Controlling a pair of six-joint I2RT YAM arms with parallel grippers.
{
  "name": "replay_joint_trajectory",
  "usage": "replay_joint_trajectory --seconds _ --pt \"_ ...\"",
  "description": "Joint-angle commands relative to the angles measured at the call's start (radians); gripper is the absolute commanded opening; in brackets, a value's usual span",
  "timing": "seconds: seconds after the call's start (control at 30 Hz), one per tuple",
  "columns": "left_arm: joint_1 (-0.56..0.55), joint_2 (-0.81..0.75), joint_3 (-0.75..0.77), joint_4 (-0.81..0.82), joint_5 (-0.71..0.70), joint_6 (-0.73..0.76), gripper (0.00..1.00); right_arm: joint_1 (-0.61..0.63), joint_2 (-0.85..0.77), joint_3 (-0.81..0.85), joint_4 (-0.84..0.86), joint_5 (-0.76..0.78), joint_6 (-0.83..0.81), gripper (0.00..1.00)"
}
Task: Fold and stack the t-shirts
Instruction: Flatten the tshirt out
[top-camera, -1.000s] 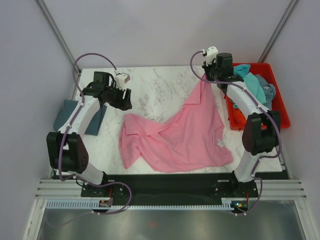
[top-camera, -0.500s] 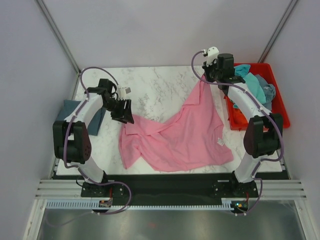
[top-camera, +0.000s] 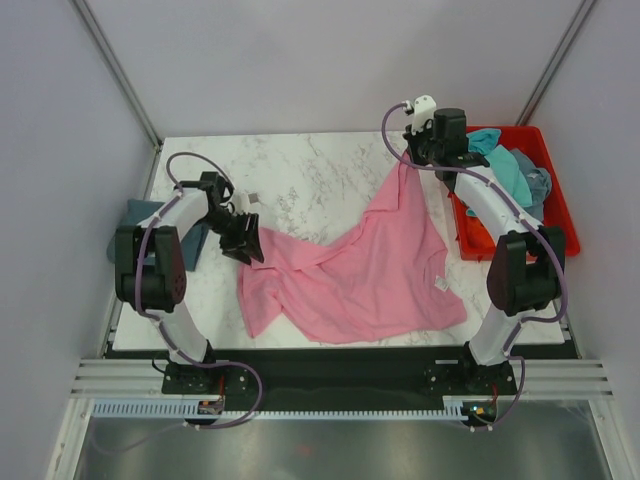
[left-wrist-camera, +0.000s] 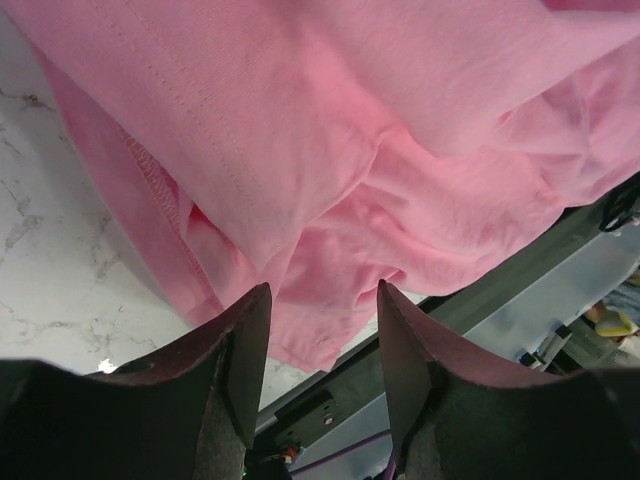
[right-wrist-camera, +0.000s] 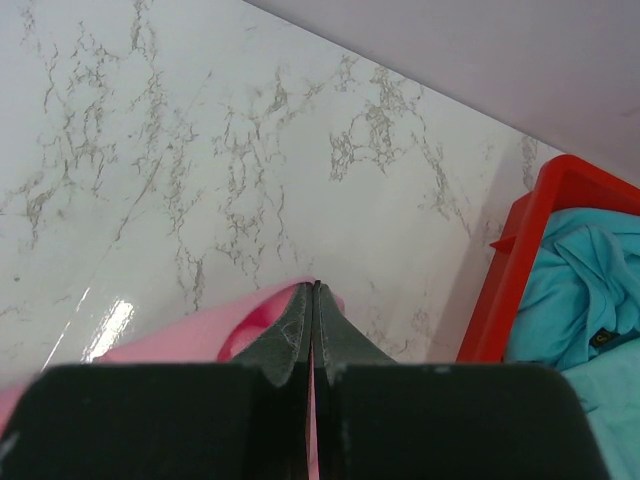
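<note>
A pink t-shirt (top-camera: 360, 270) lies crumpled and spread on the marble table (top-camera: 310, 180), with one corner drawn up toward the back right. My right gripper (top-camera: 408, 163) is shut on that raised corner; in the right wrist view its jaws (right-wrist-camera: 314, 285) meet on a fold of the pink cloth (right-wrist-camera: 180, 335). My left gripper (top-camera: 248, 245) hovers at the shirt's upper left edge. It is open, and bunched pink fabric (left-wrist-camera: 350, 150) lies just beyond its tips (left-wrist-camera: 320, 290). Nothing sits between its fingers.
A folded slate-blue t-shirt (top-camera: 135, 230) lies at the table's left edge under the left arm. A red crate (top-camera: 563, 210) at the right holds a turquoise shirt (top-camera: 500, 160) and a grey-blue one (top-camera: 535, 185). The crate's rim (right-wrist-camera: 520, 250) is close to the right gripper.
My left gripper has swung down from the back left to the pink shirt's upper left edge, its jaws narrowing somewhat. The right gripper has held still with its corner.
</note>
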Motion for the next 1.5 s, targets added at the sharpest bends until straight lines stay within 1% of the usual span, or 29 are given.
replay_joint_trajectory --seconds 0.0,0.2,0.5,1.13,1.47 --pt "0.012 0.03 -0.015 -0.014 -0.023 -0.013 0.54 0.005 -0.034 -0.008 0.021 -0.006 0.005 0.0" --pt "0.016 0.083 0.008 0.012 -0.047 -0.025 0.55 0.003 -0.033 -0.01 0.019 -0.003 -0.001 0.0" --pt "0.019 0.148 0.053 0.012 -0.041 -0.028 0.55 0.003 -0.039 -0.011 0.021 0.009 -0.012 0.0" --pt "0.019 0.119 0.033 0.012 -0.041 -0.028 0.55 0.003 -0.03 -0.014 0.03 0.017 -0.01 0.0" --pt "0.018 0.106 0.042 0.012 -0.041 -0.028 0.55 0.005 -0.051 -0.03 0.032 0.02 -0.013 0.0"
